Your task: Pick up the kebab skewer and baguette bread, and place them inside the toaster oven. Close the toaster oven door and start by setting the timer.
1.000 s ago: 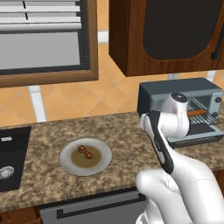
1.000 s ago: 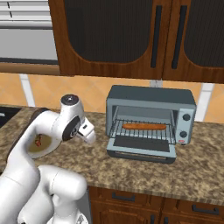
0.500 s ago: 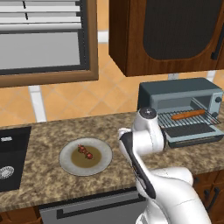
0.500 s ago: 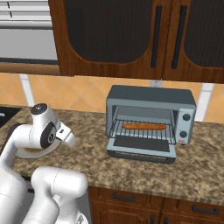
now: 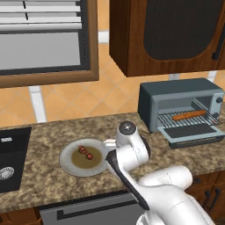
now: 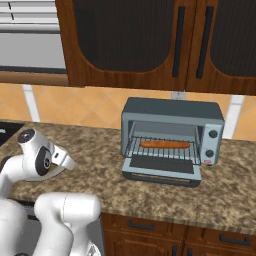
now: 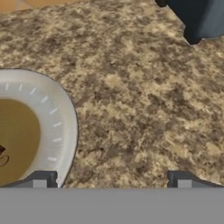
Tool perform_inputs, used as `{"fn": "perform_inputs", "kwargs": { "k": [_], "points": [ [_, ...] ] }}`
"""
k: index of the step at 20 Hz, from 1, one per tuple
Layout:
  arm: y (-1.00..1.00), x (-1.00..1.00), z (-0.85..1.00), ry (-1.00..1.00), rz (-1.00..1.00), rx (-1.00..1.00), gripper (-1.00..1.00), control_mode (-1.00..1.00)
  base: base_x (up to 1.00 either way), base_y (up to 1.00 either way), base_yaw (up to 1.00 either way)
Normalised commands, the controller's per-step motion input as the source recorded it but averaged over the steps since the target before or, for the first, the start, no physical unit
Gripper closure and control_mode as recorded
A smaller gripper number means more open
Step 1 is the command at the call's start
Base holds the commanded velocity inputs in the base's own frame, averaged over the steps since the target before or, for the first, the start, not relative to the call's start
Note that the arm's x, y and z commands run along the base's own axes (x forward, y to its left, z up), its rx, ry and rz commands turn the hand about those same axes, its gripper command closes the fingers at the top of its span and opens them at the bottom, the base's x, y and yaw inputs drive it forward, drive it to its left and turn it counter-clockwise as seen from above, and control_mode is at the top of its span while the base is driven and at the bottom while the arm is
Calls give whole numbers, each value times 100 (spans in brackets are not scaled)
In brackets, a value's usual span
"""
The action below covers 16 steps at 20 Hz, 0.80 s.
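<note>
with the baguette bread (image 5: 189,115) already lying on the wire rack inside the toaster oven (image 6: 171,136), half of the loading looks done. toaster oven door (image 6: 161,170) is folded down flat onto the bench (image 6: 210,195), so the cavity is open and ready.

kebab skewer (image 5: 85,153) sits on the plate (image 5: 70,165), roughly centre on its brown middle, well apart from the oven, off to the left in the left base view. only a dark sliver of it shows at the plate's left edge in the hand view.

fingers (image 7: 111,180) are spread about as wide as they go and hold nothing. the hand view looks down at bare bench with the plate rim under the left tip, so the hand is beside the plate's edge, not over the skewer. in the left base view the wrist is just right of the plate, low over the bench.

left to do, as i read it:
- shift over the plate centre, line up across the stick, grab the skewer
- carry it to the rack next to the bread
- swing the door up shut
- turn the timer knob (image 6: 214,134) on the oven's right side panel

skewer is thin and lies low on the plate; grasp may slip off the chunks.
</note>
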Motion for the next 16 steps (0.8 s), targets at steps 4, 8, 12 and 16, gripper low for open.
{"fn": "perform_inputs", "kwargs": {
  "k": [4,8,12,16],
  "points": [
    [35,1,26,13,15,-2,-100,-100,0,0,0],
    [36,0,27,14,15,-4,-100,-100,0,0,0],
    [44,0,21,8,12,-6,-100,-100,0,0,0],
    [45,2,18,13,10,-2,-100,-100,0,0,0]
  ]
}}
